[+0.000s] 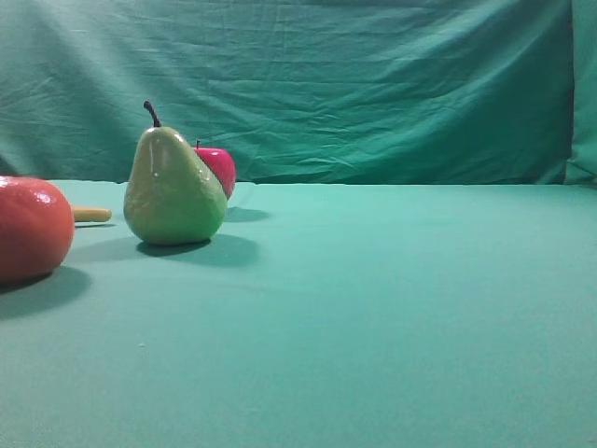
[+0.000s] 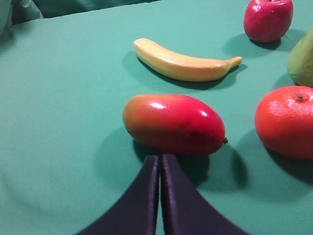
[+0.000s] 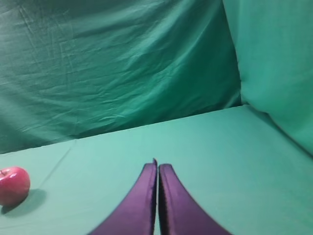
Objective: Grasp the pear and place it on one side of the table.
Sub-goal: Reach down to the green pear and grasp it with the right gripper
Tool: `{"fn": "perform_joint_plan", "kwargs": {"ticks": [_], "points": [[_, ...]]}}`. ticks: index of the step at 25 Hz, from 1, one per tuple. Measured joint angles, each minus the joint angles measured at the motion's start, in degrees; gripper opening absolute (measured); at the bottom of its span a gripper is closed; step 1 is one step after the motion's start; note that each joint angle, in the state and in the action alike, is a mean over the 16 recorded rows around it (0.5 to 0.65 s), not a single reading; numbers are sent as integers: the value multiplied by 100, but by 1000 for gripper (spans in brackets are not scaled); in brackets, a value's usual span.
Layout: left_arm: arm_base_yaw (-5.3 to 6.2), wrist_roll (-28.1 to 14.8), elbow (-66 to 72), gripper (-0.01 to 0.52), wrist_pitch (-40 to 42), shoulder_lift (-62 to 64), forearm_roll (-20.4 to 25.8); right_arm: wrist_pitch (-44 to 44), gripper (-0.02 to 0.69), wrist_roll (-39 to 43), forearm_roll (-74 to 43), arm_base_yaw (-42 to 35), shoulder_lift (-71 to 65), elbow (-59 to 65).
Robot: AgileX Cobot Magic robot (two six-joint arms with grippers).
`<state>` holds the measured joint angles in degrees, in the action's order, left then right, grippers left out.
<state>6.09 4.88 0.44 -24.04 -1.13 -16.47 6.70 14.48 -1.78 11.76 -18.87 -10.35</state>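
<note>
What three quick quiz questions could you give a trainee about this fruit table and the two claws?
1. True or false: the pear stands upright on the table.
2. Which fruit lies nearest the left gripper? A) banana B) mango C) apple
3. Fill in: the right gripper has its jaws ____.

Key
1. True; stem up, nothing gripping it.
2. B; the mango lies just ahead of the closed fingertips.
3. Shut, empty, pointing at bare cloth.
</note>
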Motion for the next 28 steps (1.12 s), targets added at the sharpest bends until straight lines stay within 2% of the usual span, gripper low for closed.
{"fn": "perform_joint_plan", "kwargs": {"ticks": [11,15,18,28], "points": [[0,0,0,0,0,0,0,71,6,-676,8,1223,-3225,-1600],[0,0,0,0,0,0,0,47,58,-987,8,1814,-4327,-2225],[0,0,0,0,0,0,0,16,147,-1143,8,2280,-5098,-2727],[0,0,0,0,0,0,0,12,540,-1276,3,3353,-7262,-4476]]}}
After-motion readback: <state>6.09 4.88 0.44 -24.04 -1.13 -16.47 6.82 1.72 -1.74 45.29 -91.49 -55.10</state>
